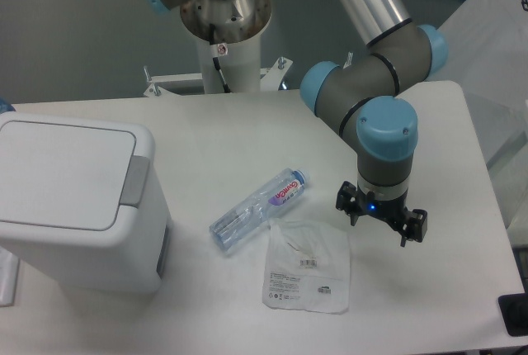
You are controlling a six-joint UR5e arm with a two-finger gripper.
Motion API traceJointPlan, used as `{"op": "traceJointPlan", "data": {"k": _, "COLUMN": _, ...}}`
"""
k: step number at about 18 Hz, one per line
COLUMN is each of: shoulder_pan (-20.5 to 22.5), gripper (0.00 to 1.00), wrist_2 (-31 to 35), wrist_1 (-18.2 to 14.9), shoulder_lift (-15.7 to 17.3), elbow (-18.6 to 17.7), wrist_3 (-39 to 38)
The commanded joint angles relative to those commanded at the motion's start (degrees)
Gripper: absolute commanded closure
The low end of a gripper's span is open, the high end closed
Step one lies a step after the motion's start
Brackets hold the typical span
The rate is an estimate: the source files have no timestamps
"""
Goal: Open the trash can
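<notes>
While the trash can [74, 206] sits lid-down, the gripper [381, 224] hovers well apart, empty, jaw spread unclear; reaching its grey push tab [136, 181] looks next.

Grey arm [375, 66], blue joint caps, black claw [381, 216]

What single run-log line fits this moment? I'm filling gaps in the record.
large white boxy plastic trash can: lid shut | gripper: apart from it, right of clear plastic bottle | jaws: unclear

One fixed camera, high in front, angled down across the table [247, 132] toward the arm's base [224, 16].
</notes>
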Motion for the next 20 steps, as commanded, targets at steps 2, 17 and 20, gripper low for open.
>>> {"op": "traceJointPlan", "data": {"k": 2, "shoulder_pan": 0.0, "gripper": 0.0, "wrist_2": 0.1, "wrist_1": 0.0, "shoulder_lift": 0.1, "elbow": -0.1, "wrist_3": 0.0}}
{"op": "traceJointPlan", "data": {"k": 17, "shoulder_pan": -0.2, "gripper": 0.0, "wrist_2": -7.2, "wrist_1": 1.3, "shoulder_lift": 0.8, "elbow": -0.4, "wrist_3": -7.5}}
{"op": "traceJointPlan", "data": {"k": 20, "shoulder_pan": -0.4, "gripper": 0.0, "wrist_2": -8.9, "wrist_1": 2.9, "shoulder_lift": 1.1, "elbow": -0.4, "wrist_3": -14.7}}
